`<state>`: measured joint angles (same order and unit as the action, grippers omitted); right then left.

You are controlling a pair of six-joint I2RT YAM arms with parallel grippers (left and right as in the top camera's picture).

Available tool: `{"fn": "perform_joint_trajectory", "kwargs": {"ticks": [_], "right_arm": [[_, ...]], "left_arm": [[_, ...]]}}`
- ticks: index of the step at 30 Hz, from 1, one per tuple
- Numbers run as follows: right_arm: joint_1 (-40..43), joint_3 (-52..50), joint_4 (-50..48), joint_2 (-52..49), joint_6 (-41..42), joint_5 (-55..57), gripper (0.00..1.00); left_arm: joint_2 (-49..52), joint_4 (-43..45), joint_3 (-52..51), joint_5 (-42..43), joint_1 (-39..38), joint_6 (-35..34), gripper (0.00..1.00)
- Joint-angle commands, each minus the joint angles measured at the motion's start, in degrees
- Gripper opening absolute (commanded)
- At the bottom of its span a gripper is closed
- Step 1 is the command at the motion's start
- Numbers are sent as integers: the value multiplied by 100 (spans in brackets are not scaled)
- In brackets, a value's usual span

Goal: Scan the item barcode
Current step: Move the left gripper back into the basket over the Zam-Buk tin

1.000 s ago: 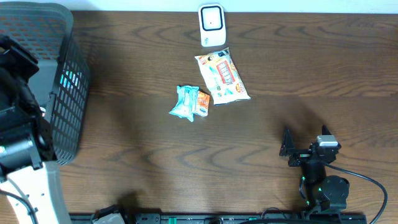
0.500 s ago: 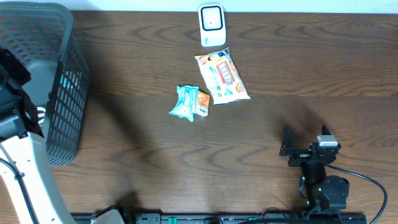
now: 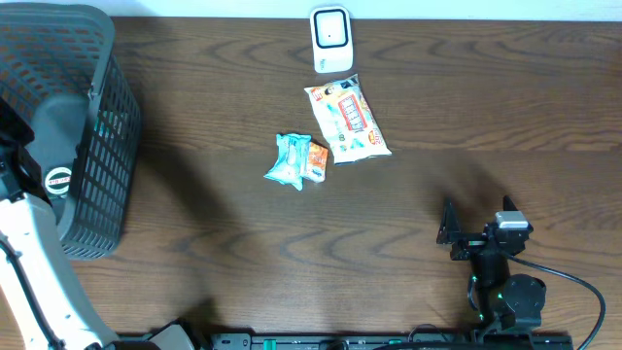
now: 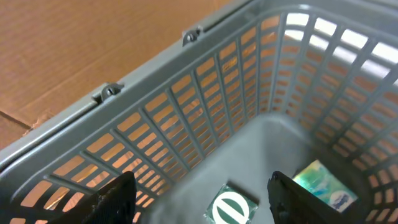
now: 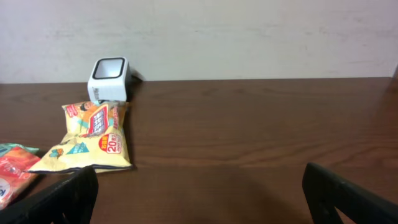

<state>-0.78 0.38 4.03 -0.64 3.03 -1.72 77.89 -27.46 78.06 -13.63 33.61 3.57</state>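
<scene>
The white barcode scanner (image 3: 330, 39) stands at the table's far edge, also in the right wrist view (image 5: 109, 78). A yellow snack bag (image 3: 348, 121) lies just in front of it, with a teal and orange packet (image 3: 296, 160) to its left. My left gripper (image 4: 202, 182) hangs part open over the grey basket (image 4: 186, 93), above a green-and-white item (image 4: 231, 208) and a teal packet (image 4: 323, 183) on the basket floor. It holds nothing. My right gripper (image 5: 199, 171) rests open and empty near the front right (image 3: 476, 226), facing the scanner.
The mesh basket (image 3: 107, 146) fills the table's back left corner. My left arm (image 3: 39, 224) reaches up over it from the front left edge. A cable (image 3: 573, 282) trails from the right arm's base.
My left arm has lowered and drawn back to the left, uncovering more of the basket. The right arm and the items on the table have not moved.
</scene>
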Motion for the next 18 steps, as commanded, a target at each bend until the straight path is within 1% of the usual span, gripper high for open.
{"fn": "perform_joint_trajectory", "kwargs": {"ticks": [1, 12, 13, 14, 18], "right_arm": [[-50, -7, 24, 26, 79, -35, 99], [-50, -7, 24, 26, 76, -33, 99], [-50, -7, 24, 26, 76, -33, 99], [-50, -7, 24, 26, 76, -35, 99], [-50, -7, 24, 26, 76, -35, 99]], "left_arm": [[136, -59, 92, 136, 24, 435, 66], [466, -162, 92, 136, 24, 435, 67], [492, -181, 92, 136, 26, 435, 68], [529, -205, 92, 136, 24, 435, 71], [616, -205, 92, 136, 24, 435, 71]]}}
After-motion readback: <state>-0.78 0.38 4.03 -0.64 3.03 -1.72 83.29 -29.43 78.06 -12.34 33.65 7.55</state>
